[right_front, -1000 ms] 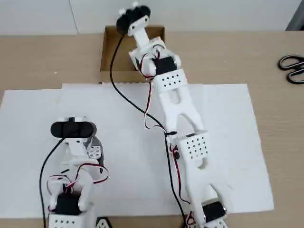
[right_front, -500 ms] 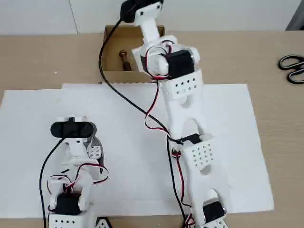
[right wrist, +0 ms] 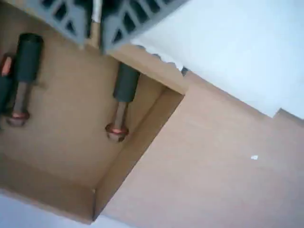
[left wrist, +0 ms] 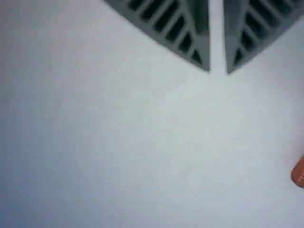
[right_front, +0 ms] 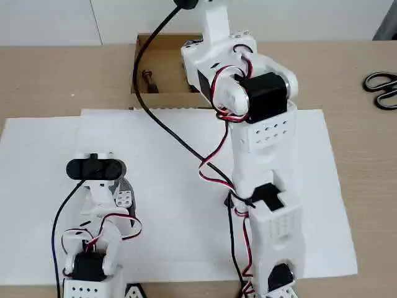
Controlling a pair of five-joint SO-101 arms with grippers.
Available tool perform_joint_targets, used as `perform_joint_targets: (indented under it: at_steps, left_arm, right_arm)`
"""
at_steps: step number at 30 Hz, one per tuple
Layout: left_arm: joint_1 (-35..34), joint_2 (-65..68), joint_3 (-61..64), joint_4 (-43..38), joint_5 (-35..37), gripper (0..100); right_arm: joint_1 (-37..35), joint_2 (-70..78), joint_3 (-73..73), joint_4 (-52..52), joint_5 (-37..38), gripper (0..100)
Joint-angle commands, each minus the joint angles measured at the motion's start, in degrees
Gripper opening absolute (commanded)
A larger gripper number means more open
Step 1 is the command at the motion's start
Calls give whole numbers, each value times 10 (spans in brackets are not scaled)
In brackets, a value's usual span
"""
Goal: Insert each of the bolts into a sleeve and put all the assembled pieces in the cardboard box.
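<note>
Since a second ago the right arm (right_front: pixel 260 105) has drawn back from its stretch over the cardboard box (right_front: pixel 158 99) and risen, folding at the elbow, so that an assembled piece (right_front: pixel 149 81) now shows on the box floor. The left arm has not shifted.

Seen from the right wrist, the right hand (right wrist: pixel 95 28) hangs over the box interior, close to the wall that borders the white paper (right_front: pixel 161 186). Its jaws are drawn almost together and grip nothing. That same piece lies just below the fingertips, dark sleeve end toward the hand and copper bolt head pointing away. A second piece (right wrist: pixel 23 76) lies parallel to it, a little apart.

Each piece's long axis runs roughly from the box's near wall toward its far wall. The right arm is much the nearer to the box. The left hand (left wrist: pixel 217 52) sits well apart, low over the paper at the near side of the bench (right_front: pixel 62 74), jaws closed to a thin slit and holding nothing.

A small reddish shape (left wrist: pixel 299 172) shows in the left wrist view; I cannot tell what it is. I judge that any further drop would come straight down from the right hand.
</note>
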Motion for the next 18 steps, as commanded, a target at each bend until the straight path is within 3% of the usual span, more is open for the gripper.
perform_joint_targets:
  at_steps: [1,9,18]
  left_arm:
    - [-2,-7,-2,-11,4,7]
    - [-2,-6,-2,-11,4,7]
    - [-2,-6,-3,-11,4,7]
  right_arm:
    - [0,-134,105,4,-40,4]
    - [56,-402,476,-5,-84,4]
    - [74,-590,772,-5,-118,4]
